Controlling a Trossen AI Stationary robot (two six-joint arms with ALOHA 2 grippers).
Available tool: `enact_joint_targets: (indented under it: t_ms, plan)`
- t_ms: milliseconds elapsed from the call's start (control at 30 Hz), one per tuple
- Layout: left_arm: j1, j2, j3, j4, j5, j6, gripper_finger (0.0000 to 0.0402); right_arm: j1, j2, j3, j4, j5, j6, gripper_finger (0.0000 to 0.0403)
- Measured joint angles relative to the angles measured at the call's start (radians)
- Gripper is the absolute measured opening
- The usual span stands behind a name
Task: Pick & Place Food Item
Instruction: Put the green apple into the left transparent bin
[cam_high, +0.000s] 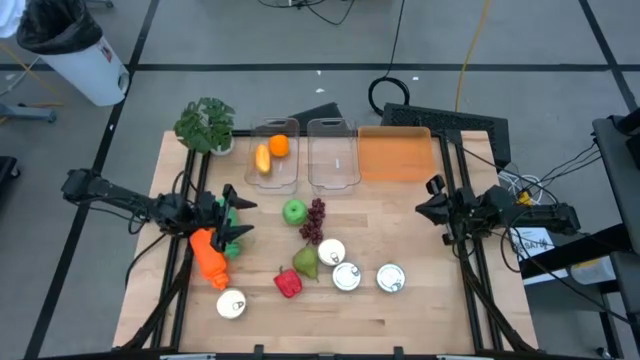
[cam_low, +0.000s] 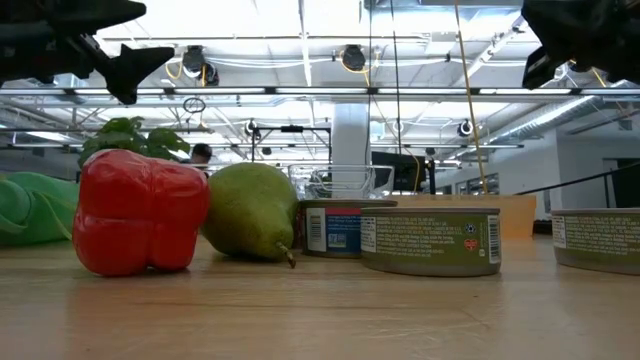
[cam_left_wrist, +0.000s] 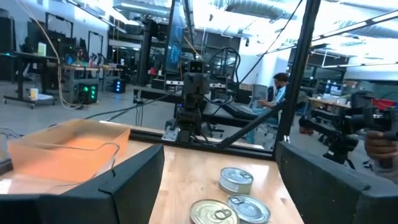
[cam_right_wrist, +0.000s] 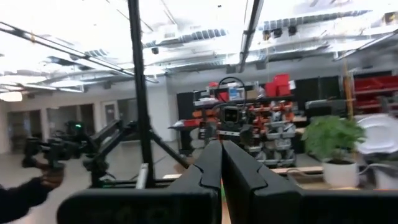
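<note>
The left end effector (cam_high: 238, 218) is held with fingers apart above the desk (cam_high: 420, 300), at 9 o'clock from the green apple (cam_high: 294, 211). The carrot (cam_high: 210, 257) is seen just below it, toward 6 o'clock. The right end effector (cam_high: 432, 207) is kept closed and empty at the 3 o'clock edge.

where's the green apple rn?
In the high view the green apple sits near the table's middle, just left of the grapes and in front of the clear bin holding the orange. Neither gripper touches it.
</note>
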Motion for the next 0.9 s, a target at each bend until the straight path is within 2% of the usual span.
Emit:
enact_joint_targets:
  t_ms: [167,267,500,600,733,900]
  plan:
    - [0.0,0.0,0.0,0.001,-0.013,-0.004,0.0324,0.0,0.0,0.0,0.027,-0.003,0.031,0.0]
    - [0.0,0.0,0.0,0.01,-0.054,-0.005,0.0324,0.0,0.0,0.0,0.031,0.022,-0.008,0.0]
    - [0.0,0.0,0.0,0.02,-0.135,0.018,0.0324,0.0,0.0,0.0,0.04,0.237,-0.073,0.0]
    - [0.0,0.002,0.0,0.018,-0.152,0.045,0.0324,0.0,0.0,0.0,0.035,0.291,-0.063,0.0]
    - [0.0,0.002,0.0,0.018,-0.18,0.079,0.0324,0.0,0.0,0.0,0.045,0.301,0.01,0.0]
    - [0.0,0.002,0.0,0.018,-0.178,0.093,0.0324,0.0,0.014,0.0,0.048,0.432,0.095,0.0013]
